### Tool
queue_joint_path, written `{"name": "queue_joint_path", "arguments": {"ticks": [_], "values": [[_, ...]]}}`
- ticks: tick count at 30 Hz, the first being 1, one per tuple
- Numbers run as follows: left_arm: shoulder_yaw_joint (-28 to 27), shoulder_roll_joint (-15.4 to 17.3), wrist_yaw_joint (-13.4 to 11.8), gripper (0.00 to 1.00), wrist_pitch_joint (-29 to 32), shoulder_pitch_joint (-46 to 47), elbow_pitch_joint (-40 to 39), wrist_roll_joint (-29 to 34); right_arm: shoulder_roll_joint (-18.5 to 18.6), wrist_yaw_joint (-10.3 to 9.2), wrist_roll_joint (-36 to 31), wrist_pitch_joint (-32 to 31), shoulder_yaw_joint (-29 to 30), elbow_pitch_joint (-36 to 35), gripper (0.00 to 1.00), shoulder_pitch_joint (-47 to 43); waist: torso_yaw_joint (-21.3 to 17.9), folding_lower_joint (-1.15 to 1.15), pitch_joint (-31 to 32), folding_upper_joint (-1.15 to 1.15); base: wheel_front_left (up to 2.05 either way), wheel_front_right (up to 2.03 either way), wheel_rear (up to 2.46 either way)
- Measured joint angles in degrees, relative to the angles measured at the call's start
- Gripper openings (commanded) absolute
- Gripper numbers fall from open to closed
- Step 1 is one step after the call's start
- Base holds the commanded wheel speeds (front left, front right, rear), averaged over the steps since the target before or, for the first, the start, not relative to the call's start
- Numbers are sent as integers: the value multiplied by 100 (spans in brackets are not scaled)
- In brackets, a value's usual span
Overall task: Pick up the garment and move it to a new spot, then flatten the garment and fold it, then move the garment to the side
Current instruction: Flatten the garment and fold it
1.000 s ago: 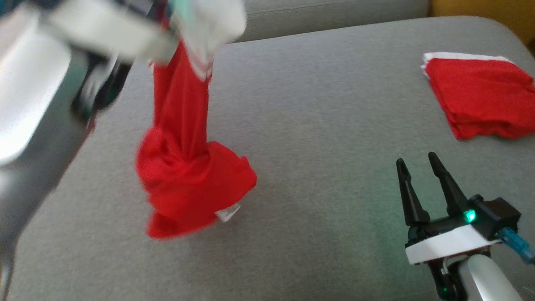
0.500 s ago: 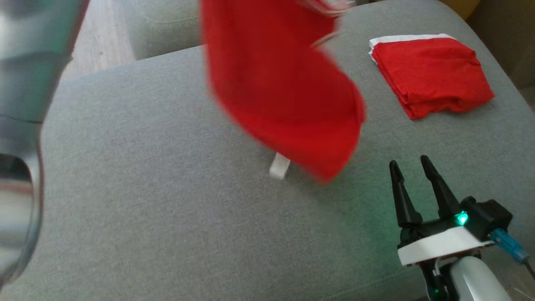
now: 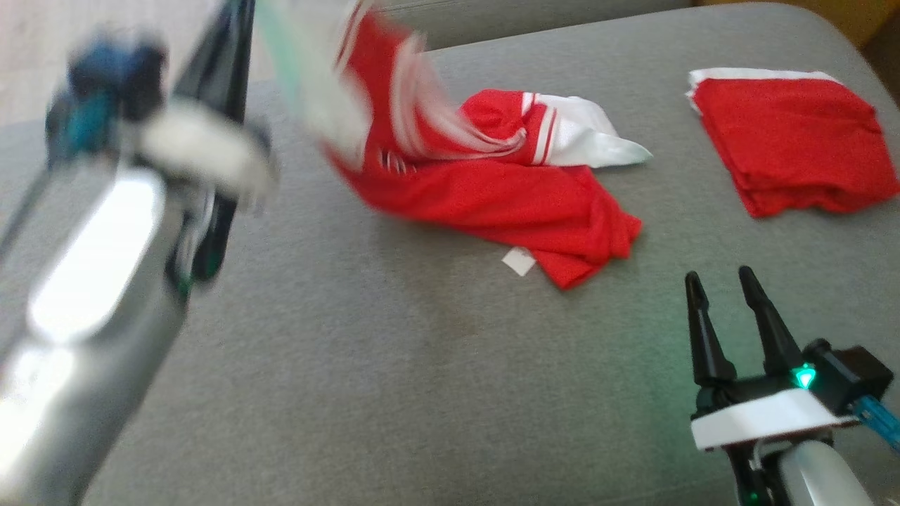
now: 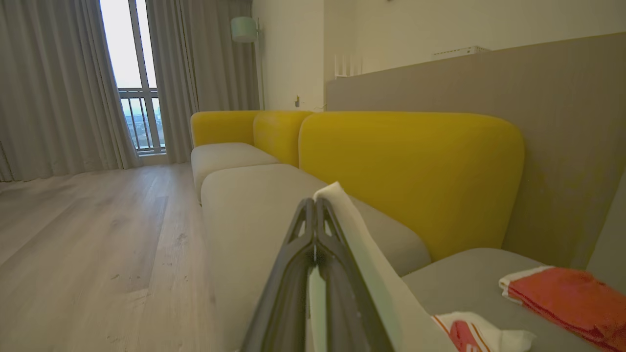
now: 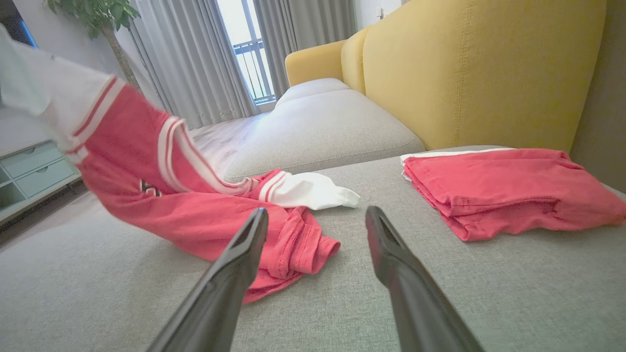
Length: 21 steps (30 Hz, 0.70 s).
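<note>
The garment (image 3: 492,197) is a red shirt with white striped sleeves. Most of it lies crumpled on the grey sofa cushion (image 3: 422,365), and its left end rises blurred towards my left gripper (image 3: 242,17). That gripper (image 4: 314,201) is shut on a white sleeve edge (image 4: 352,230), raised above the cushion's far left. My right gripper (image 3: 718,275) stands open near the front right, a short way from the garment's near hem (image 5: 293,249). Nothing lies between its fingers (image 5: 244,254).
A second red garment (image 3: 794,147), folded, lies at the cushion's far right corner. A yellow backrest (image 5: 464,63) rises behind the seat. More grey seats (image 4: 254,195) and wooden floor (image 4: 98,234) lie beyond the left end, and a pale drawer unit (image 5: 29,166) stands off the left side.
The garment hung bunched from the raised left gripper, swung to the right, and now lies mostly on the cushion with one end held up. The head camera shifted. The right gripper stayed put.
</note>
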<state>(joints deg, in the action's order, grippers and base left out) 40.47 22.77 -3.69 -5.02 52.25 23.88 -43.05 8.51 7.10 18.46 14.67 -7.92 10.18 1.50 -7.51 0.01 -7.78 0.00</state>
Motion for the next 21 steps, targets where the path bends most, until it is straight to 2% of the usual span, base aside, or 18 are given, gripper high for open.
{"name": "queue_joint_path", "arguments": {"ticks": [3,6,13,16,19,21], "values": [[-124,521,-500,0,24,-1102,-976,-114,41,0,-7,0,57,-7,100,-123,163,0,-13,0,0,0,0],[-381,855,-1051,0,8,-2174,-1905,-432,126,0,-11,0,77,-9,100,-148,330,0,-1,0,0,0,0],[-735,1310,-2063,0,-358,-4261,-3654,-704,315,0,48,0,21,62,100,-146,820,-1,2,0,0,0,0],[-740,1339,-2136,0,-515,-4568,-3962,-702,453,0,178,0,-142,293,100,-31,973,-1,-68,0,0,0,0],[-759,1329,-2180,0,-660,-4664,-4069,-675,782,0,403,-55,-534,831,100,360,1081,-1,-187,0,0,0,0],[-758,1295,-2156,0,-717,-4662,-4075,-623,1014,0,646,-337,-780,1135,100,805,1143,0,-274,0,0,0,0]]}}
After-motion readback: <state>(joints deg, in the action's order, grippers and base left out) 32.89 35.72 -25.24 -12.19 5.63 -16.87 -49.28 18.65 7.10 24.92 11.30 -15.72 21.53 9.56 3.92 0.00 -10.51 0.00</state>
